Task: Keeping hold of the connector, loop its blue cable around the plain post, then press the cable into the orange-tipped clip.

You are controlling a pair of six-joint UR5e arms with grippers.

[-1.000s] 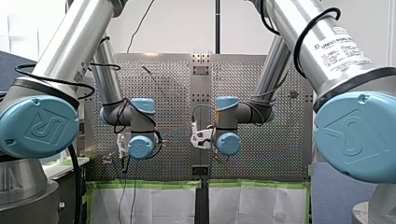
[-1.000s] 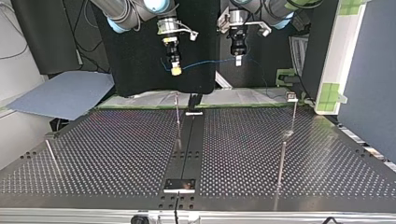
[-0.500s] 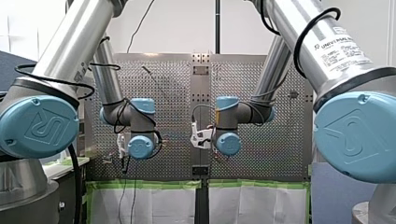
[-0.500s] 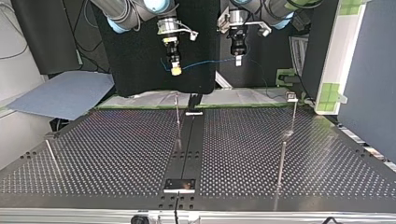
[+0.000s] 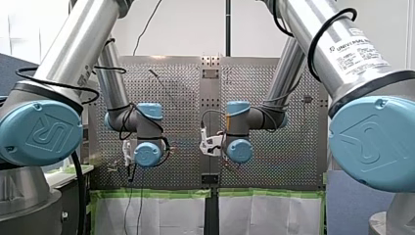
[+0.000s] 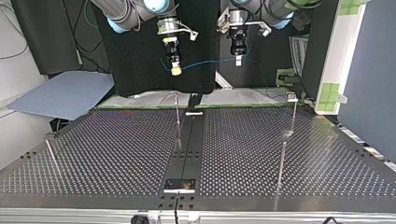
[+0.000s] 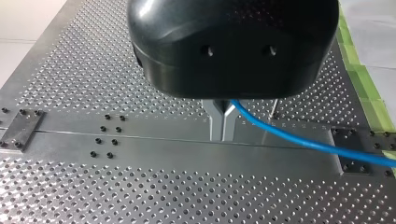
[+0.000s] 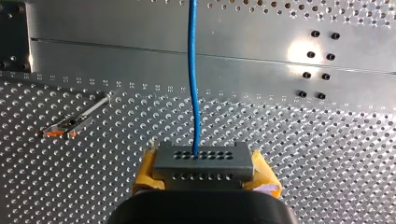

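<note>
Nothing has shifted in the last second: my right gripper (image 8: 204,181) clamps the grey connector (image 8: 204,161) in its yellow pads (image 8: 264,177) above the perforated table (image 8: 327,154). From the connector, the blue cable (image 8: 193,70) runs to my left gripper (image 7: 222,122), whose metal fingers are pinched narrowly on it. The orange-tipped clip (image 8: 70,123) lies ahead of the connector, off to one side.

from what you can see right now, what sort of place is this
Probably a robotics lab: my left arm and my right arm, both Universal Robots, reach over a perforated table set with thin posts, holding a blue cable and its connector.
</note>
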